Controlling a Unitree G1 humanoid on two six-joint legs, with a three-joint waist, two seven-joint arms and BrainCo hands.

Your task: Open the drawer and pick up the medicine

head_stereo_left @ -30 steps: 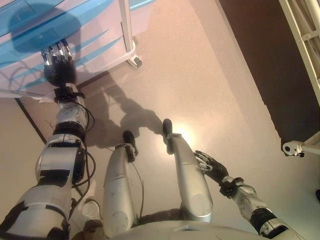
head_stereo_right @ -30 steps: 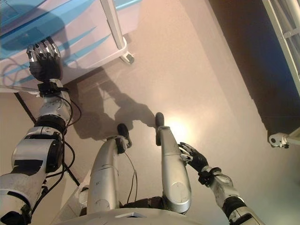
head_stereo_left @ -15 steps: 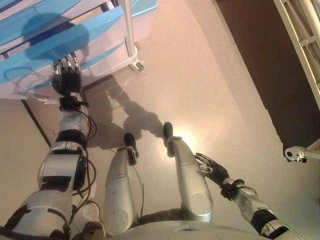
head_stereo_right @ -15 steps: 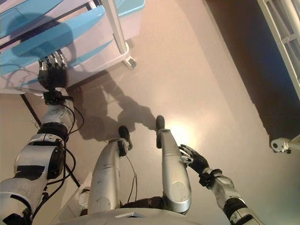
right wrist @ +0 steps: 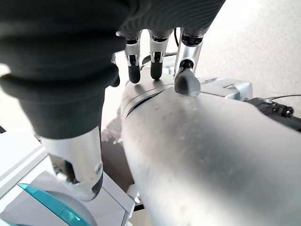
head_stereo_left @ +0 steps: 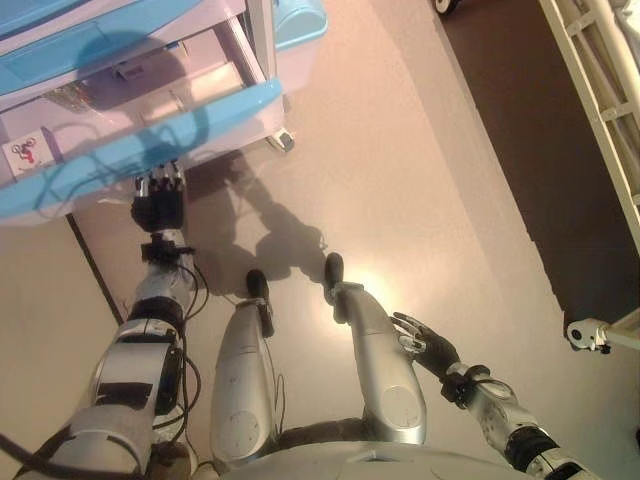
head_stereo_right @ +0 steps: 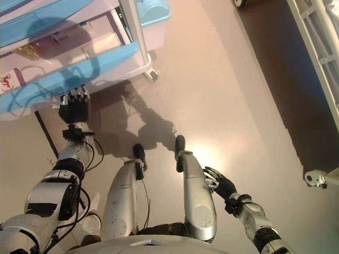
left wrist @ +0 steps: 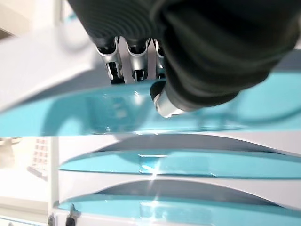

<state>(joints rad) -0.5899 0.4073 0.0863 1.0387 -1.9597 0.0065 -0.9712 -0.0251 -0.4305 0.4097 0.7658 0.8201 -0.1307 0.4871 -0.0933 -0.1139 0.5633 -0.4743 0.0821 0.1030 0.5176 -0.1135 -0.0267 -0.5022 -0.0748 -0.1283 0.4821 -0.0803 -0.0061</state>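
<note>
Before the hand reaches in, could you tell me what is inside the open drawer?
The open drawer shows a picture box at its left, and a shiny bag and boxes farther in; which is medicine is unclear. Its blue front hides the near part.

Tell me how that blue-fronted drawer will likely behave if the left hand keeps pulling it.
The drawer is already extended well out, so it probably slides easily. Its glossy blue front looks like rigid plastic, likely slippery under the left hand. The cart's caster suggests the whole unit might roll instead.

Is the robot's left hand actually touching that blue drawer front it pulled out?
Touching. In the left wrist view the left hand's fingers hook over the blue drawer front's edge, with no gap showing.
</note>
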